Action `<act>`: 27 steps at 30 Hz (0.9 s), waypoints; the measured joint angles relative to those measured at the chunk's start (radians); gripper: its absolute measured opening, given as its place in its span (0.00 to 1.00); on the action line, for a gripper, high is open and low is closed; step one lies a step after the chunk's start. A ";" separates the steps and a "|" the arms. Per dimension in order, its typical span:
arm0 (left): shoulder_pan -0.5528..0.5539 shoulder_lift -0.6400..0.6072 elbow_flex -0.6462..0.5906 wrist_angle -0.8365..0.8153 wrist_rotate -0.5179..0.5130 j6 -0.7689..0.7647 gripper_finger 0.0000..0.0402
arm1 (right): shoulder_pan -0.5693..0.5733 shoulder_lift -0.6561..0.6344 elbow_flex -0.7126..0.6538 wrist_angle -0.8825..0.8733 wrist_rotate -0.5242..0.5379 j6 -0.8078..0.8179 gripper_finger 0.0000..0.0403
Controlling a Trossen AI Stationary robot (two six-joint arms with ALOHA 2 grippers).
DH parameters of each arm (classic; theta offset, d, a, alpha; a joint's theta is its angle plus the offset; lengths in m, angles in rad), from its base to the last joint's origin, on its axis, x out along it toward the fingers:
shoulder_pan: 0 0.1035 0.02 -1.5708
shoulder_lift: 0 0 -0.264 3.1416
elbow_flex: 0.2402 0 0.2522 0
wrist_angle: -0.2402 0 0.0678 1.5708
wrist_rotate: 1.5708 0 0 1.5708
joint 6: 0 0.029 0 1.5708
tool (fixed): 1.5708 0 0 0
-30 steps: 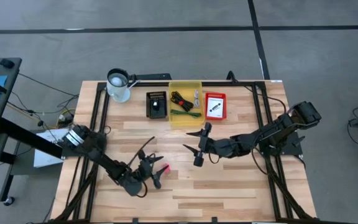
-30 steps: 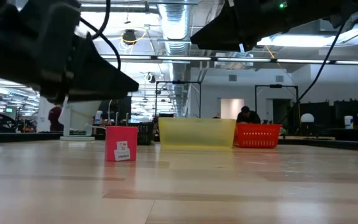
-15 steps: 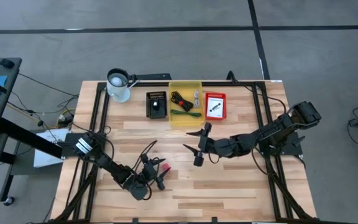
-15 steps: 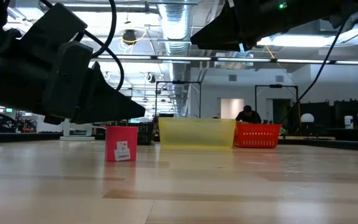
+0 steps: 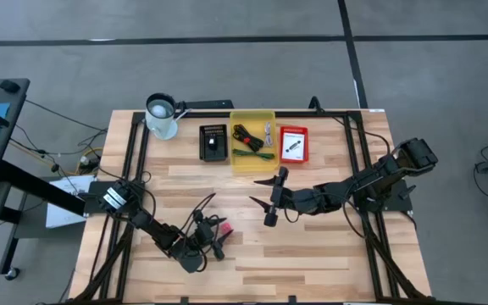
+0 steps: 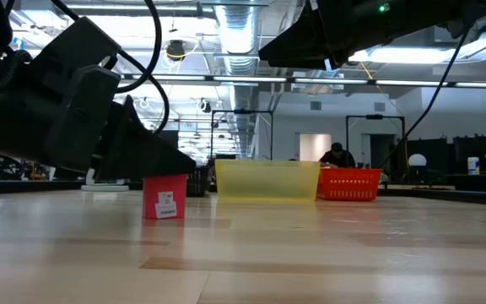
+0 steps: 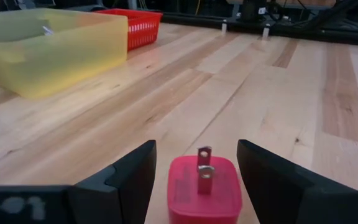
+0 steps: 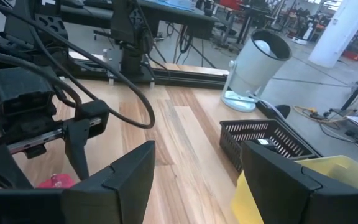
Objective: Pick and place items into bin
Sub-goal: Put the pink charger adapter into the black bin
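Observation:
The pink-red cube (image 7: 204, 190), with two metal prongs on top, stands on the wood near the table's near-left part (image 5: 224, 229). My left gripper (image 7: 196, 148) is open and low over the table (image 5: 213, 236), one finger on each side of the cube; whether either finger touches it I cannot tell. My right gripper (image 5: 267, 196) hangs open above the table's middle, touching nothing. The yellow bin (image 5: 252, 159) at the far edge holds the black coiled cable (image 5: 245, 135), the green stick (image 5: 251, 153) and the silver-grey part (image 5: 267, 133). The white-and-black piece (image 5: 292, 145) lies in a red basket.
At the far edge stand a white jug (image 5: 161, 117), a black basket (image 5: 213, 142), the yellow bin and the red basket (image 5: 293, 158) in a row. Bare wood lies between the cube and that row. In the low view the cube (image 6: 164, 196) stands left of the bin (image 6: 267, 180).
My left gripper has moved down and a little toward the table's right, closing on the pink-red cube until its open fingers flank it. The cube has stayed where it was.

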 joint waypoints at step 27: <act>0.012 0.000 0.000 -0.123 0.085 -0.105 0.53 | 0.000 0.000 0.000 0.000 -0.002 0.008 0.58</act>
